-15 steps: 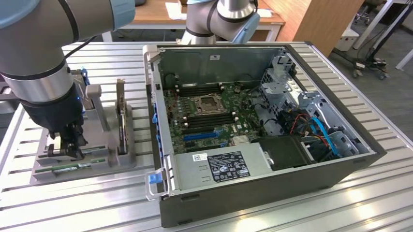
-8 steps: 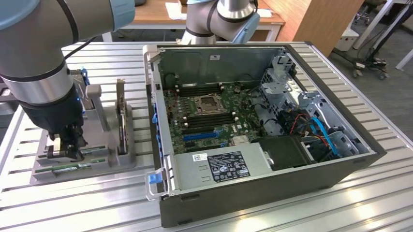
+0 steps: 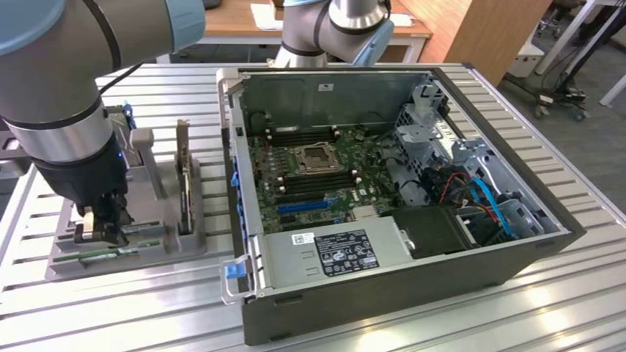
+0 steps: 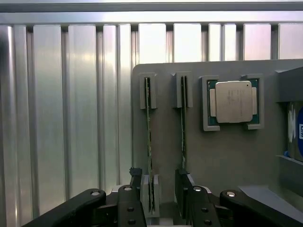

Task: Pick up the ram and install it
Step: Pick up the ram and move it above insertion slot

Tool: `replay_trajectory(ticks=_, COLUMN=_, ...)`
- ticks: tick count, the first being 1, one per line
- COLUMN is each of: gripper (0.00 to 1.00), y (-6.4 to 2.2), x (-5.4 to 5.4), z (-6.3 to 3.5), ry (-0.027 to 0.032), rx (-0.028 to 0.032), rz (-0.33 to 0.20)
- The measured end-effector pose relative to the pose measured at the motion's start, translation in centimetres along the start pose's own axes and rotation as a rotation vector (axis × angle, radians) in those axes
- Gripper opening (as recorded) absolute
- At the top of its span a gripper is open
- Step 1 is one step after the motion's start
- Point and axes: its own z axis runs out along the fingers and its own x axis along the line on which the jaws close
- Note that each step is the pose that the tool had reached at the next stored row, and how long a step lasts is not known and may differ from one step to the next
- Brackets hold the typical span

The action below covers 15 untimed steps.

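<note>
The room behind is a workshop with wooden furniture [image 3: 489, 29] and some stands on a grey floor at the exterior view's right. The bench [image 3: 127, 308] has a top of long aluminium profiles with grooves between them, and it shines pale under the light. On it stands an open computer case [image 3: 391, 293], dark grey, lying on its side, so that the green motherboard [image 3: 293, 176] with its empty processor socket is seen from above. A silver power supply [image 3: 333, 253] with a white label sits at the near edge of the case. At the exterior view's left of the case a flat grey holder [image 3: 98, 268] rests on the bench, and a dark expansion card [image 3: 183, 169] stands upright in it. The arm [image 3: 59, 95] comes down over this holder, and the hand [image 3: 102, 224] is low, at the near end of it. In the wrist view the ram [image 4: 149, 142] stands on its thin edge in a slot of the holder, and a second stick [image 4: 183, 127] stands parallel beside it in the next slot. A processor chip [image 4: 233, 101] lies in a square pocket near them. The black fingers [image 4: 136, 182] are partly open, and the ram passes between them without being pinched.
</note>
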Motion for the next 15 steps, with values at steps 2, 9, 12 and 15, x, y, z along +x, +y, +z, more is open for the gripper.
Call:
replay_trajectory(ticks=2, gripper=0.42, y=-0.01, x=0.0, z=0.29, ry=-0.0001, rx=0.0, rz=0.0)
replay_trajectory(ticks=9, gripper=0.42, y=-0.02, x=0.0, z=0.71, ry=0.0001, rx=-0.0004, rz=0.0)
replay_trajectory(ticks=12, gripper=0.42, y=-0.03, x=0.33, z=0.73, ry=-0.0003, rx=-0.0002, rz=0.0)
replay_trajectory(ticks=15, gripper=0.42, y=-0.02, x=0.42, z=0.77, ry=-0.0005, rx=-0.0001, rz=0.0)
